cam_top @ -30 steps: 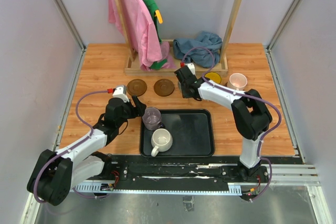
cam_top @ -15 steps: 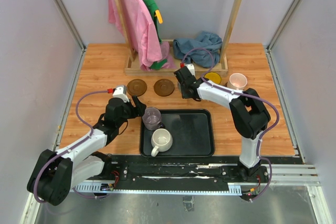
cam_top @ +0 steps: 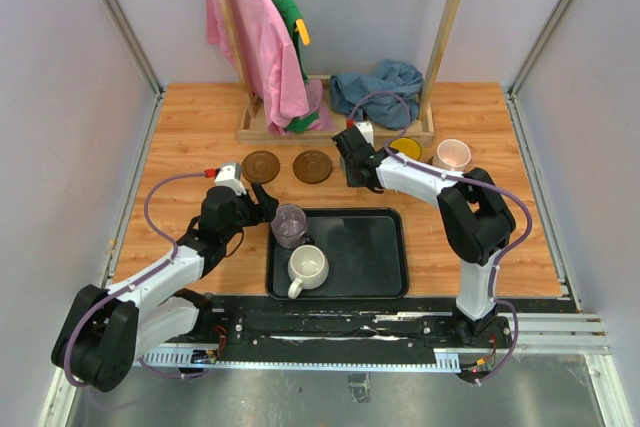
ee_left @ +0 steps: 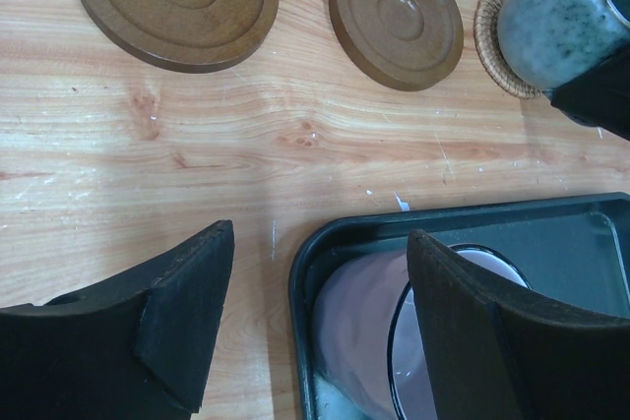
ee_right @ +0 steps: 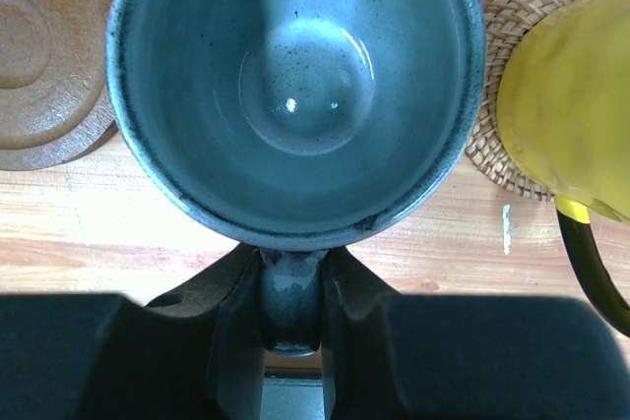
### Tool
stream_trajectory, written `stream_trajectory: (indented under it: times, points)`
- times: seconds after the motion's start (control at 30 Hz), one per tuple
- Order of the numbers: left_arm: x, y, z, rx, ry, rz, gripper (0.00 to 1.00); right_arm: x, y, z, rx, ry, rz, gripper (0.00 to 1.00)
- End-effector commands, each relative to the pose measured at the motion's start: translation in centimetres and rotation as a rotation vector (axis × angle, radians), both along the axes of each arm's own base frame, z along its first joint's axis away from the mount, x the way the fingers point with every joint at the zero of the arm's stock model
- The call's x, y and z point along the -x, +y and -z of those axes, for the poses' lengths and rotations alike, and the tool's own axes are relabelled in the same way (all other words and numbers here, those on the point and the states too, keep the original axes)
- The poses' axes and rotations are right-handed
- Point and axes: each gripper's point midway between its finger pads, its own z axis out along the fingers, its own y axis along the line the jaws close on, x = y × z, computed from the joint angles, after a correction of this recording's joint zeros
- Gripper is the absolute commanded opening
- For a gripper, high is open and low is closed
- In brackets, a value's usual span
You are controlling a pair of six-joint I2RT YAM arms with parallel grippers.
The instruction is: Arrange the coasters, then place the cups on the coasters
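On the wooden tabletop (cam_top: pixel 180 147) the black tray (cam_top: pixel 370 247) holds two cups not yet moved: the purple cup (cam_top: pixel 290 225) in its far left corner and the cream cup (cam_top: pixel 308 267) nearer the arms. Beyond the tray the coasters run in a row, so arranging looks done and placing is roughly half finished. The yellow cup (cam_top: pixel 405 147) sits on a woven coaster (ee_right: pixel 487 159). The pink cup (cam_top: pixel 453 154) stands at the right end, though what lies under it is too small to tell. The right end effector (cam_top: pixel 355 169) is clenched on the handle of the grey-blue cup (ee_right: pixel 295 76), which sits over another woven coaster (ee_left: pixel 489 46); whether it rests on it or hangs just above, I cannot tell. The two brown coasters (cam_top: pixel 262 164) at the left are bare and probably await the tray's cups. The left end effector (ee_left: pixel 320 233) is released, its fingers (ee_left: pixel 187 292) spread at the left side of the purple cup and touching nothing. The overhead view alone shows the whole row and the cream cup, but hides the grey-blue cup behind the arm. The right wrist view shows the pinch on the handle; the left wrist view shows the woven rim under that cup.
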Motion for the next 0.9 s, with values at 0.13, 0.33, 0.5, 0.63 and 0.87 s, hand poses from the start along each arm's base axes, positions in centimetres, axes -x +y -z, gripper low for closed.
stream_trajectory:
  times: [0.13,0.33,0.5,0.63,0.87]
  points:
    - [0.2,0.2,0.4,-0.016,0.003,-0.004,0.75,-1.2,-0.7,-0.6,-0.019,-0.042,0.058,0.32]
    - [0.3,0.2,0.3,-0.016,0.003,-0.007,0.75,-1.0,-0.5,-0.6,-0.027,-0.034,0.047,0.55]
    - [0.3,0.2,0.3,-0.015,0.003,-0.007,0.75,-0.6,-0.5,-0.5,-0.034,-0.024,0.043,0.68]
    - [0.3,0.3,0.2,-0.015,0.001,-0.008,0.75,0.0,-0.6,-0.8,-0.038,-0.018,0.041,0.78]
    - [0.4,0.2,-0.7,-0.015,-0.026,0.007,0.75,1.7,-0.5,-3.7,-0.034,-0.063,0.005,0.95]
